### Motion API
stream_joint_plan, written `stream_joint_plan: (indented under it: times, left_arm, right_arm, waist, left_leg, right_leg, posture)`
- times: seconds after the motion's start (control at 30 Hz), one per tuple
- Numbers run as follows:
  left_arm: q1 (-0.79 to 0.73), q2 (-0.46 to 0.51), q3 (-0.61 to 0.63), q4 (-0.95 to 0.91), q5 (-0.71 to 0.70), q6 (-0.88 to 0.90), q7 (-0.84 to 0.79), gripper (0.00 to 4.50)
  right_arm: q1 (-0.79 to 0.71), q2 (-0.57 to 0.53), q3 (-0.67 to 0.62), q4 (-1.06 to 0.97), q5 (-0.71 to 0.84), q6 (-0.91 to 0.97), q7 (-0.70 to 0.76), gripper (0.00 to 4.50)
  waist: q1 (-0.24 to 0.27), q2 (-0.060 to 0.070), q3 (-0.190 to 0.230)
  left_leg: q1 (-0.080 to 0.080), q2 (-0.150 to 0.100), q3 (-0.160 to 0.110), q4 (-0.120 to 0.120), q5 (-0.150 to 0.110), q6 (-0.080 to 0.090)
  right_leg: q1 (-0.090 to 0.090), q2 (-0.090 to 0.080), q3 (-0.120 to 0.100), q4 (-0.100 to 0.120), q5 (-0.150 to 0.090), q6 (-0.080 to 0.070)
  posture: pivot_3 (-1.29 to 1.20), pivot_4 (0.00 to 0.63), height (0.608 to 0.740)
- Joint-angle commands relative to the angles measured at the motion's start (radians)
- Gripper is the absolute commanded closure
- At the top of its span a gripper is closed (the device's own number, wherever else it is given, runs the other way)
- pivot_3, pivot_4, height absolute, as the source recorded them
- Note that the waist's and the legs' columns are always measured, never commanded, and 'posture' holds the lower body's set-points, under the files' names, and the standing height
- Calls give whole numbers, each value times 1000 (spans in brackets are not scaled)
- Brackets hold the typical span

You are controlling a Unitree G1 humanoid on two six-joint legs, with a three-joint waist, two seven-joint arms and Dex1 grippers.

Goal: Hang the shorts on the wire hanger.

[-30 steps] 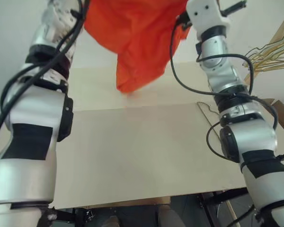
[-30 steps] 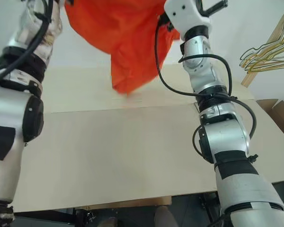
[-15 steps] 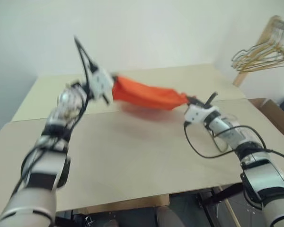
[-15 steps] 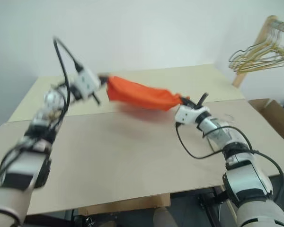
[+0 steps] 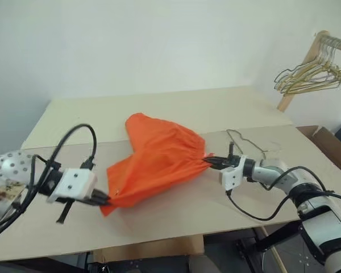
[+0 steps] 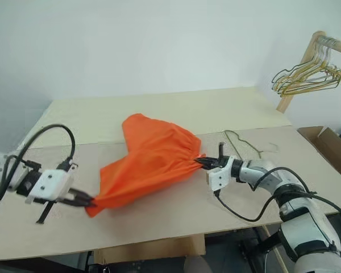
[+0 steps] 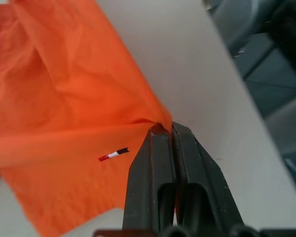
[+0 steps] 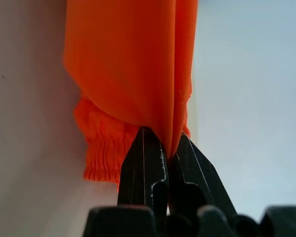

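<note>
Bright, even indoor light, no glare. Soft shadow lies under the shorts (image 5: 159, 162) on the table (image 5: 176, 108). Wrist views blur the background beyond the fingers.

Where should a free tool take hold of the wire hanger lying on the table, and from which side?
Probably at the wire hanger's hook or upper neck, coming from above. It lies flat on the table, beyond the right tool and clear of the shorts, so a thin wire offers little to pinch from the side. Both tools are shut on the shorts now.
</note>
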Motion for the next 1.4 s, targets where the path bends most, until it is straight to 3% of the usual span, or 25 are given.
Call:
stream_joint_plan:
  times: [0.03,0.17,0.33,0.53,0.6,0.73,0.83,0.9,0.93,1.03,1.17,1.3,1.4]
  left_arm:
    - [83,31,74,-119,-39,53,-17,4464]
    - [122,18,68,-228,-47,158,45,4464]
    - [-4,-99,-56,-268,67,267,240,4464]
    - [-42,-104,-116,-233,167,219,228,4464]
    - [-111,-128,-151,-134,253,153,247,4464]
    - [-557,-280,-265,327,456,57,312,4464]
    - [-715,-335,-295,533,504,-53,290,4464]
    - [-798,-363,-319,671,515,-163,230,4464]
    - [-870,-393,-346,786,579,-238,286,4464]
    - [-1099,-488,-423,1110,781,-363,560,4464]
    - [-1457,-646,-474,1486,954,-289,1113,4464]
    - [-1667,-720,-435,1620,993,-177,1524,4464]
    - [-1758,-729,-390,1640,985,-176,1715,4464]
  right_arm:
    - [23,-62,4,-42,-11,-27,47,4500]
    - [64,-141,-10,-108,-63,8,51,4500]
    - [150,-217,-86,-217,-53,137,22,4500]
    - [330,-239,-188,-419,156,322,130,4500]
    - [350,-225,-213,-483,203,426,179,4500]
    - [322,-220,-251,-591,394,658,380,4500]
    - [335,-248,-252,-651,469,729,512,4500]
    - [323,-243,-256,-684,522,804,584,4500]
    - [278,-211,-261,-679,521,849,572,4500]
    - [109,-103,-278,-622,463,988,468,4500]
    - [-271,77,-298,-316,322,1108,93,4500]
    - [-561,162,-317,13,253,1024,-258,4500]
    - [-664,177,-340,130,245,894,-426,4500]
  waist:
    - [22,0,0]
    - [53,0,0]
    - [70,1,0]
    - [63,0,0]
    - [58,0,0]
    - [61,1,-1]
    - [51,1,-3]
    - [45,1,-3]
    - [41,1,-3]
    - [21,0,-2]
    - [20,-2,0]
    - [23,-2,0]
    - [24,-2,0]
  left_leg:
    - [-1,0,0,0,0,0]
    - [-2,0,1,2,0,0]
    - [-1,0,1,2,0,0]
    - [-3,1,2,2,0,0]
    - [-3,2,3,2,0,1]
    - [1,2,1,7,0,0]
    - [-3,3,-2,7,-2,3]
    - [-5,3,-2,12,-9,14]
    - [-7,3,-2,13,-11,17]
    - [-21,1,-2,20,-10,15]
    - [-27,-1,-4,21,-8,12]
    - [-45,-4,-6,17,-4,6]
    - [-56,-7,-3,14,1,-2]
  right_leg:
    - [-1,0,0,0,0,0]
    - [-2,0,0,1,0,0]
    - [-1,0,0,1,0,-1]
    - [-3,2,3,1,0,-1]
    - [-3,3,4,2,0,-2]
    - [5,5,0,0,2,-2]
    - [5,6,-4,-6,3,-2]
    - [4,5,-3,-7,0,-1]
    - [4,5,-3,-8,0,-1]
    - [-12,4,0,-3,2,1]
    - [-20,3,0,1,5,3]
    - [-45,-1,1,10,5,3]
    - [-63,-8,1,22,3,6]
  posture:
    - [-35,15,740]
    - [-41,19,740]
    - [-73,19,740]
    - [-101,13,740]
    - [-108,1,740]
    - [-118,0,740]
    - [-120,0,740]
    - [-121,0,740]
    - [-122,0,740]
    - [-124,0,740]
    - [-120,0,740]
    - [-121,0,740]
    - [-124,0,740]
